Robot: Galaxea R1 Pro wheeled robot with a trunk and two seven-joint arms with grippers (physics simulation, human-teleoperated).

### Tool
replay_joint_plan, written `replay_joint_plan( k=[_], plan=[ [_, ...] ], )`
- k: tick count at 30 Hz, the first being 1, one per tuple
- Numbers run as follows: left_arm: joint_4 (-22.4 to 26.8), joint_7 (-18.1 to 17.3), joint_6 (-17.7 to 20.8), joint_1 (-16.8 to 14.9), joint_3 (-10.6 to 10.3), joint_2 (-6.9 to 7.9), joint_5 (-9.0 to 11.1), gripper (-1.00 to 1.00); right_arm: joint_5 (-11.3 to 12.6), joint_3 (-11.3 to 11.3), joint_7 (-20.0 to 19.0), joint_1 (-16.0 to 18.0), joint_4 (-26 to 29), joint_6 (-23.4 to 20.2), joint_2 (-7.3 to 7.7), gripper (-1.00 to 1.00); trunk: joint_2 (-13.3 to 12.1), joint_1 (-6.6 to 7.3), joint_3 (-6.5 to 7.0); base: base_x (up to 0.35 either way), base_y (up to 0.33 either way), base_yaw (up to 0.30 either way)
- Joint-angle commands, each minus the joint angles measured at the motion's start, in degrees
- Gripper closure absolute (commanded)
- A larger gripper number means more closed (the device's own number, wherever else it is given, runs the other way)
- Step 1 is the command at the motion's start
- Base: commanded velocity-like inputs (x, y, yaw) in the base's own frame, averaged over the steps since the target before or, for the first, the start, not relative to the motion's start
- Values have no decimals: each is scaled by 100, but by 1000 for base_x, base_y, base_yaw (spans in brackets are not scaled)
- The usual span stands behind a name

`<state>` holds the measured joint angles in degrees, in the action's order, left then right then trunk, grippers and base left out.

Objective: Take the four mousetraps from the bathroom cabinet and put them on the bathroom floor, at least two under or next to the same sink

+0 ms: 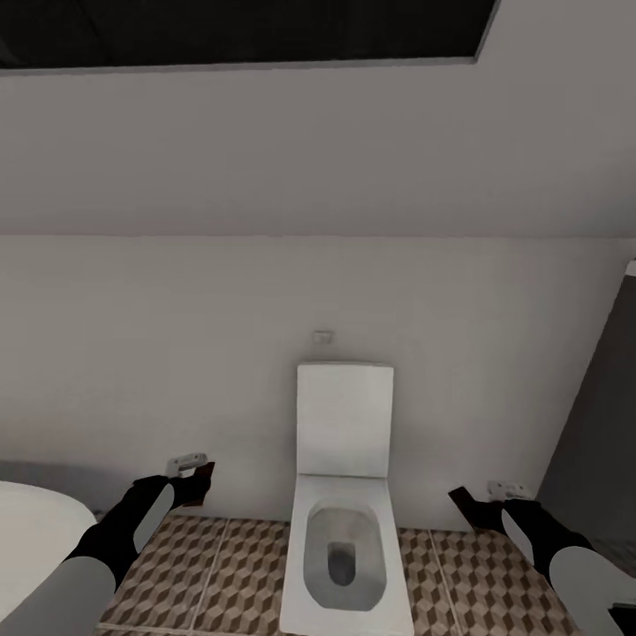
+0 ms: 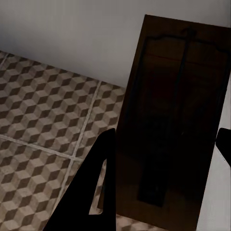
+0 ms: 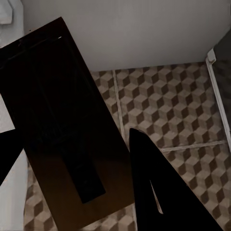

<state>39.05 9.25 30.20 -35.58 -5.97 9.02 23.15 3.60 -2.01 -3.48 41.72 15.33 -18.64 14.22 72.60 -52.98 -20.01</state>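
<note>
- The carrying step is in hand: the left gripper (image 2: 161,139) grasps a flat dark-brown rectangular mousetrap (image 2: 173,115), and the right gripper (image 3: 72,144) grasps a second dark-brown mousetrap (image 3: 57,120). Both are held above the cube-patterned tiled bathroom floor (image 1: 230,565).
- Next, I judge, the robot must find the sink and lower both traps beside it.
- The head view faces a white toilet (image 1: 340,530). A white rounded edge (image 1: 35,521) at the left is cut off and hard to identify.

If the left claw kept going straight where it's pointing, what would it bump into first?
Probably the bathroom floor close to the white wall. The left claw holds a mousetrap and its camera looks along the fingers at patterned tiles where they meet the wall. Depth is hard to judge.
</note>
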Motion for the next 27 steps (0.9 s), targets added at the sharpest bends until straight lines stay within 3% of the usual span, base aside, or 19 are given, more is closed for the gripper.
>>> replay_joint_plan(
  k=[1,24,27],
  plan=[
    [16,51,18,-3,-36,9,59,100,41,-23,-28,0,11,-33,-7,100,4,-3,-7,264,0,0],
    [50,83,44,-2,-55,-105,76,100,44,-10,40,1,14,-43,-33,100,4,-3,-7,29,0,0],
    [50,84,48,-2,-57,-119,76,100,45,-10,40,2,14,-43,-33,100,124,-69,-61,0,0,0]
  ],
)
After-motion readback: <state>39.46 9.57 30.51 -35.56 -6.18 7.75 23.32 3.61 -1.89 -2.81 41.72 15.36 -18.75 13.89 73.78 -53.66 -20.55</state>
